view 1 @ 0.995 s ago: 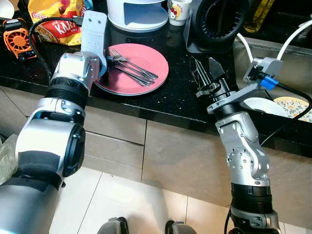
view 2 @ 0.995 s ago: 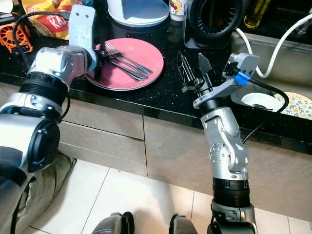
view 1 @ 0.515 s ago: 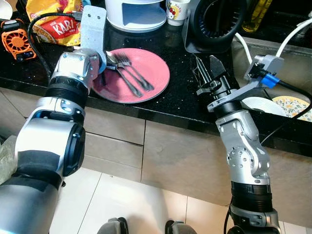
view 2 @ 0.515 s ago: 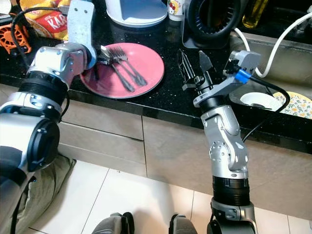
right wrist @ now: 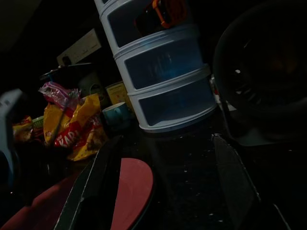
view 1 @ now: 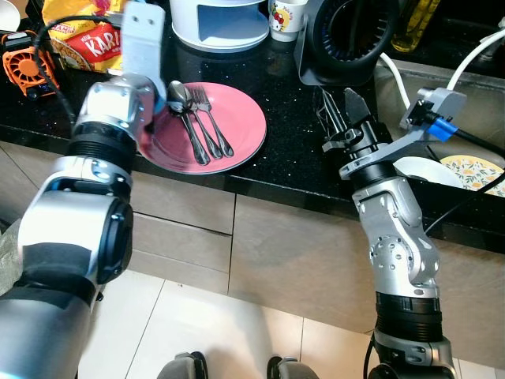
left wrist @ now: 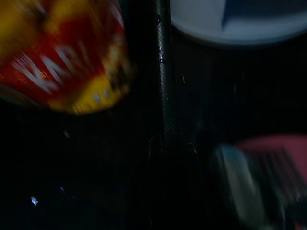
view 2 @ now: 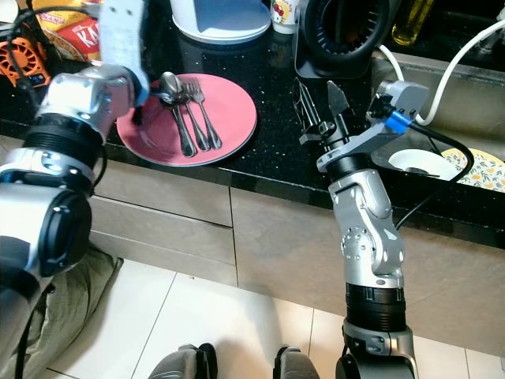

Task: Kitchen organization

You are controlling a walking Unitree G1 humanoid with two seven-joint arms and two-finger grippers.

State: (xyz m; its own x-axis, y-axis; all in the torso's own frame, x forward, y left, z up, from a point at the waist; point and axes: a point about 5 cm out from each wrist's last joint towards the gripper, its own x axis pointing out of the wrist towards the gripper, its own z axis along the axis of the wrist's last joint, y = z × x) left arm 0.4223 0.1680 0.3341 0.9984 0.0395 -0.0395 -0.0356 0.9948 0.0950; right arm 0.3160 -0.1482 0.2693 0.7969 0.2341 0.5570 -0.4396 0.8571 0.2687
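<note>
Pink plate (view 1: pixel 237 134) with cutlery (view 1: pixel 199 126) on bench (view 1: pixel 284 158): rigid, breakable, slippery, best gripped at rim; left tool state unclear; right tool (view 1: pixel 341 118) released.

Your left arm is covering the far left part of the pink plate (view 1: pixel 237 130), and the left gripper's fingers are hiding behind that wrist. In the left wrist view the yellow snack bag (left wrist: pixel 62 57), the spoon (left wrist: pixel 240 184) and the fork (left wrist: pixel 283 167) are looking smeared and fuzzy. The white drawer tower (view 1: pixel 217 20) is getting cut off at the top edge. The flowered plate (view 1: pixel 477 172) is running off the right edge. The right wrist view is looking very dark.
</note>
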